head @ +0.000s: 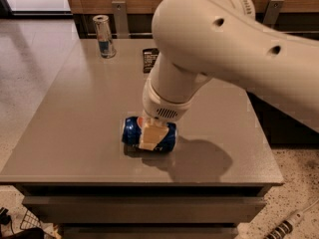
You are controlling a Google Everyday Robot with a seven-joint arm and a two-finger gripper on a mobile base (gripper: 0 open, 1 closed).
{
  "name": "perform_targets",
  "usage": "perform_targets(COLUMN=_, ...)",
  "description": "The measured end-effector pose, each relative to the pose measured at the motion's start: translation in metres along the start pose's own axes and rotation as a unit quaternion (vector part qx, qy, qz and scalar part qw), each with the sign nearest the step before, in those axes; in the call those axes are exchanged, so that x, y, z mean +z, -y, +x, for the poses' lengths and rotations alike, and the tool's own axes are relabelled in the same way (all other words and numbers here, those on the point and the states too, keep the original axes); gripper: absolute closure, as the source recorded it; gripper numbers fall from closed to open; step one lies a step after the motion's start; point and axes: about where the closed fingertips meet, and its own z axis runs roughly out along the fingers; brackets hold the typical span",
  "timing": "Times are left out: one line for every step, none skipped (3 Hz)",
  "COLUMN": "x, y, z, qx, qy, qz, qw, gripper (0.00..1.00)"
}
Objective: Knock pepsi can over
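The pepsi can [132, 132] is dark blue and is held on its side just above the grey table [75, 118], near the front middle. My gripper [151, 136] hangs from the big white arm and sits right over the can's middle, with one beige finger [152, 137] across the can's front. The can hangs just above the tabletop with the gripper around it.
A slim silver-and-blue can [103, 36] stands upright at the back left of the table. A small dark packet [149, 59] lies at the back middle, partly behind the arm. The table's front edge is just below the pepsi can.
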Motion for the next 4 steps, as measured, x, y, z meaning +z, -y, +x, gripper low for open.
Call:
perform_targets(x=0.0287, y=-0.0112, z=0.0001, qx=-0.015, qy=-0.010, qz=-0.001, qw=0.9998, gripper=1.00)
perform_targets(x=0.0249, y=-0.0104, z=-0.0012, qx=-0.015, qy=-0.010, qz=-0.001, qw=0.9998, gripper=0.86)
perform_targets(x=0.0247, y=-0.0109, z=-0.0019, qx=-0.016, qy=-0.010, qz=0.000, qw=0.9998, gripper=0.64)
perform_targets(x=0.0245, y=-0.0113, z=-0.0025, qx=-0.017, qy=-0.010, qz=0.000, qw=0.9998, gripper=0.40)
